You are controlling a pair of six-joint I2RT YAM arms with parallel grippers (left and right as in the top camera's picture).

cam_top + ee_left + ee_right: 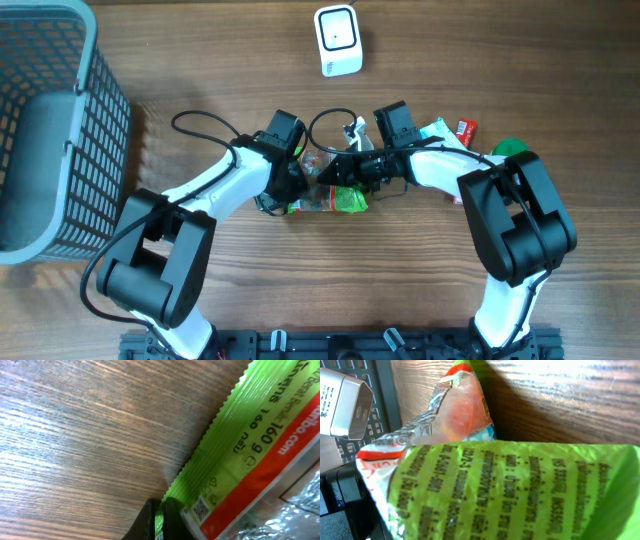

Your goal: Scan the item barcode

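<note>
Snack bag, green with a red band and a clear crinkled part, sits in the middle of the counter between the two arms. It is well apart from the white scanner, which stands near the far edge.

The left claw meets the bag from the left. In the left wrist view the left claw is clamped on the bag. Its two dark fingers are pressed together, with the bag's serrated green edge pinched between them. Printed text, a small square code and the red band show on that side, above the wood grain of the counter.

The right claw reaches in from the right and meets the bag's upper side. In the right wrist view the bag fills most of the frame. Its green panel is covered in rows of fine print, and a red and white corner rises behind it. The fingers themselves are hidden, so I cannot tell whether this claw is apart or gripping.

A grey mesh basket stands at the left edge of the counter. A red and white packet and a green object lie to the right, partly behind the right arm.
</note>
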